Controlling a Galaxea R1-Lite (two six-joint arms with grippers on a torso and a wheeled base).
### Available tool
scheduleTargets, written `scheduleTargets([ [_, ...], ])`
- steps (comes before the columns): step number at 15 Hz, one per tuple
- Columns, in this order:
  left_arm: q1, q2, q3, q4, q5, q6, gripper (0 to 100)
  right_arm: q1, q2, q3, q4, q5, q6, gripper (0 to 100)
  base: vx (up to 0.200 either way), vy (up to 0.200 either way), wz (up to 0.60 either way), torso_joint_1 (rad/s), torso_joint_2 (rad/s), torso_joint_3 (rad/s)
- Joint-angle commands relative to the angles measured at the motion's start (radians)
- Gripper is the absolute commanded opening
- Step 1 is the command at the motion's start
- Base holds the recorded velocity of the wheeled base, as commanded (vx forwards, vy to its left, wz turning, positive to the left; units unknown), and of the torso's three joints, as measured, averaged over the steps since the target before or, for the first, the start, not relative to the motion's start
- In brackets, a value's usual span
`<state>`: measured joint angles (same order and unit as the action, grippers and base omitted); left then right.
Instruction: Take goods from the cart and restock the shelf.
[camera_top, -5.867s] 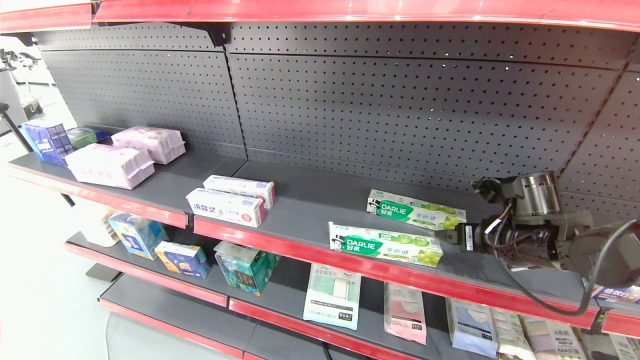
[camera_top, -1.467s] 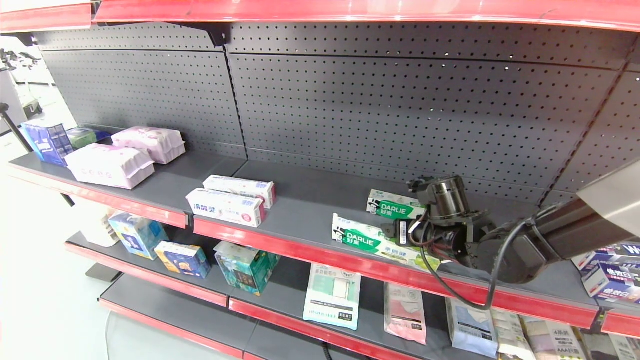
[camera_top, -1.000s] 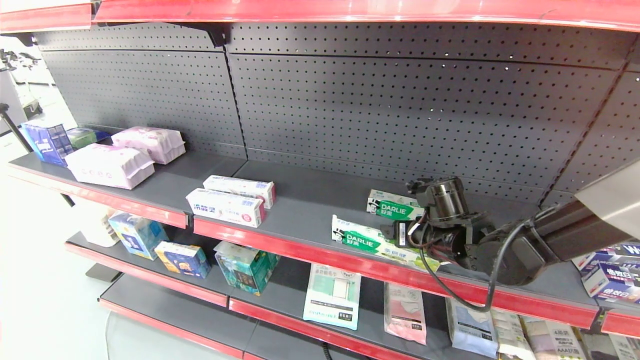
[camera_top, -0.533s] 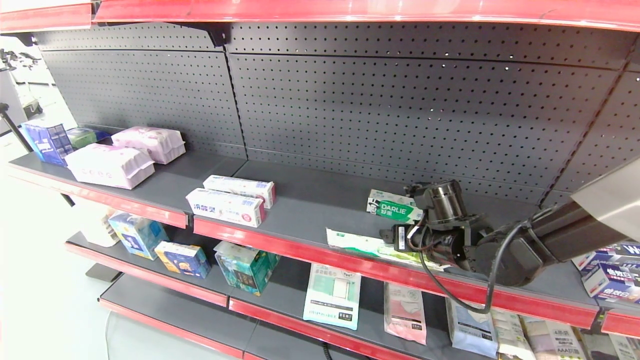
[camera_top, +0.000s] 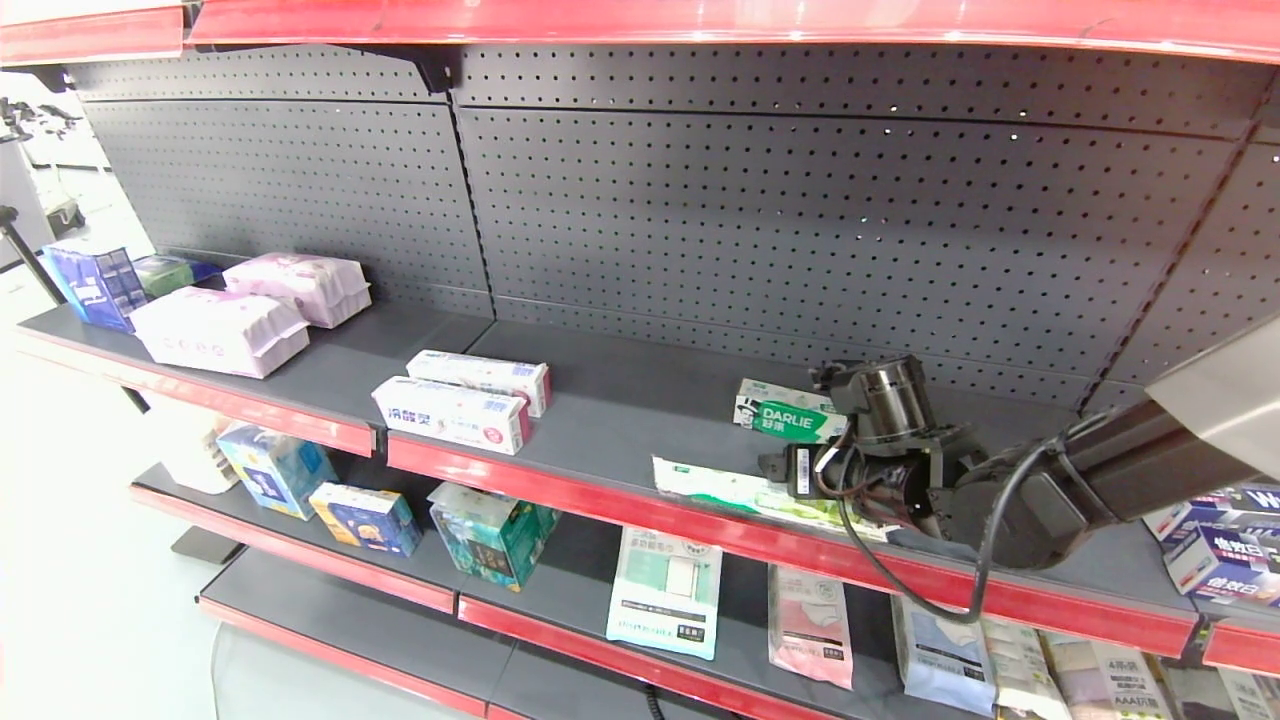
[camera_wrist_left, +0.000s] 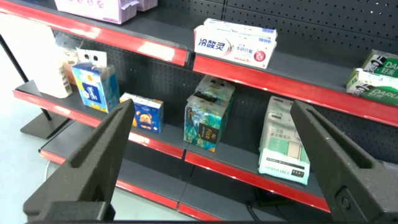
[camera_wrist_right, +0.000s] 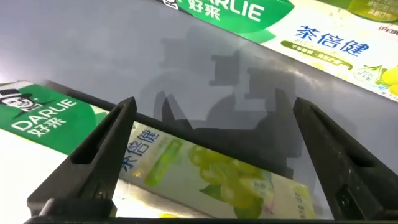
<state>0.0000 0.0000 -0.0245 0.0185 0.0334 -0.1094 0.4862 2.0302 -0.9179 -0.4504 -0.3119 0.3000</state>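
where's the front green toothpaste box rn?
Head view, right of centre: the front green box lies along the front edge of the shelf, ahead of the rear green box, right gripper open at its right end.

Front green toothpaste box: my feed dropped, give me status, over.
Right gripper open over front green toothpaste box. Box flat at shelf front edge. Left gripper open, low. Second green box behind, apart.

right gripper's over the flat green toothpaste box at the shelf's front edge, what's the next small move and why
Probably draw the right gripper back off the grey metal shelf: its fingers are open and hold nothing, and the green toothpaste box lies flat on the shelf, so it seems placed.
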Motion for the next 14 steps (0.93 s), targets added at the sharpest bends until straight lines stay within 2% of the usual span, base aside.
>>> scheduleTargets([
  [1,0.000,0.000,0.000,0.000,0.000,0.000,100,-0.001,-0.005,-0.006,-0.002,0.005,0.002,100,0.000,0.000,0.00,0.000,0.00,0.000],
  [9,0.000,0.000,0.000,0.000,0.000,-0.001,100,-0.041,-0.099,-0.004,0.004,0.013,0.007,100,0.000,0.000,0.00,0.000,0.00,0.000],
  [14,0.000,0.000,0.000,0.000,0.000,-0.001,100,-0.054,-0.216,0.103,0.007,0.013,0.008,100,0.000,0.000,0.00,0.000,0.00,0.000],
])
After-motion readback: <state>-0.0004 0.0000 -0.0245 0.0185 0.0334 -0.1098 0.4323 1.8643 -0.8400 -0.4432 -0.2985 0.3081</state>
